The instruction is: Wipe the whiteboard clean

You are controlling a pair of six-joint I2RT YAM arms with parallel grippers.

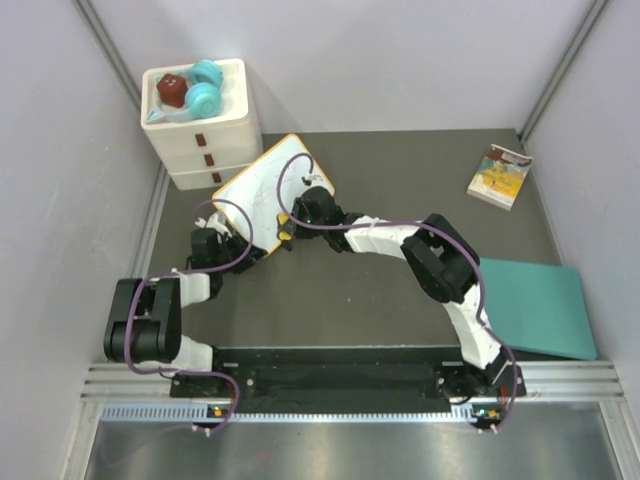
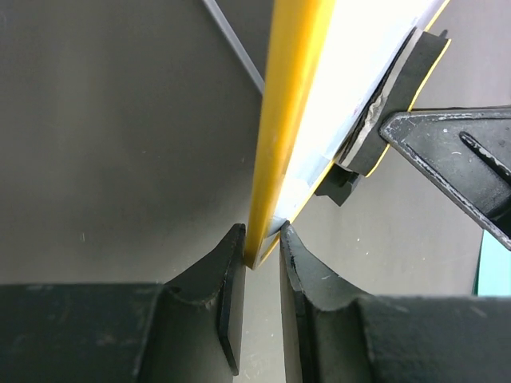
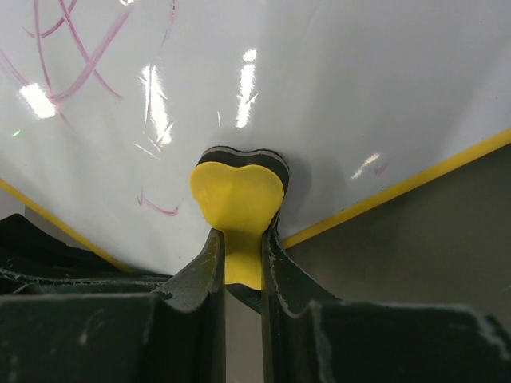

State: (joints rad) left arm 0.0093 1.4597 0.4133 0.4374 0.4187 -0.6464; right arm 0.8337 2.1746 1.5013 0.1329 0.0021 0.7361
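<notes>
The whiteboard [image 1: 265, 190], white with a thin yellow frame, is tilted up off the table. Purple scribbles [image 3: 76, 48] mark its face, which also shows in the right wrist view [image 3: 335, 96]. My left gripper [image 2: 262, 243] is shut on the whiteboard's lower frame edge [image 2: 287, 104] and shows in the top view [image 1: 243, 252]. My right gripper [image 3: 239, 247] is shut on a yellow eraser [image 3: 237, 199] with a black pad, pressed against the board's face near its lower edge. It shows in the top view [image 1: 290, 225], and the eraser also shows in the left wrist view [image 2: 399, 88].
A white three-drawer box [image 1: 205, 130] with toys on top stands at the back left, just behind the board. A small book [image 1: 500, 176] lies at the back right. A teal mat [image 1: 545, 305] lies at the right edge. Grey walls close in both sides.
</notes>
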